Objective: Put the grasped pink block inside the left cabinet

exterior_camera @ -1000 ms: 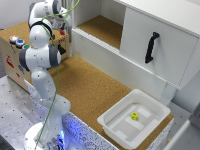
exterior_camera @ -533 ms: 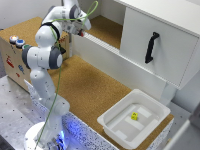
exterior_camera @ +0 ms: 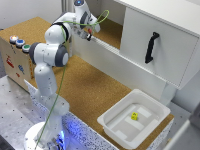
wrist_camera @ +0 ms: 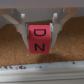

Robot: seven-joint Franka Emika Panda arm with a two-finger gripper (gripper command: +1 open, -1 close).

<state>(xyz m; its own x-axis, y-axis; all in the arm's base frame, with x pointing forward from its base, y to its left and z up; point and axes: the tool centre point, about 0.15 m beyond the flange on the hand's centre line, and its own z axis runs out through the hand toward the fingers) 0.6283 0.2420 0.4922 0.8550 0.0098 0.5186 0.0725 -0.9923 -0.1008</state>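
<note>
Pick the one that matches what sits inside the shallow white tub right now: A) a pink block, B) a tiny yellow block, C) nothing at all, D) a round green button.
B: the exterior view shows a tiny yellow block lying on the floor of the white tub, while the pink block is clamped in the gripper up by the left cabinet.

Cork-topped table beside white cupboards

The cork table (exterior_camera: 95,85) runs under a white door (exterior_camera: 157,50); a perforated metal base (exterior_camera: 15,107) adjoins it.
</note>
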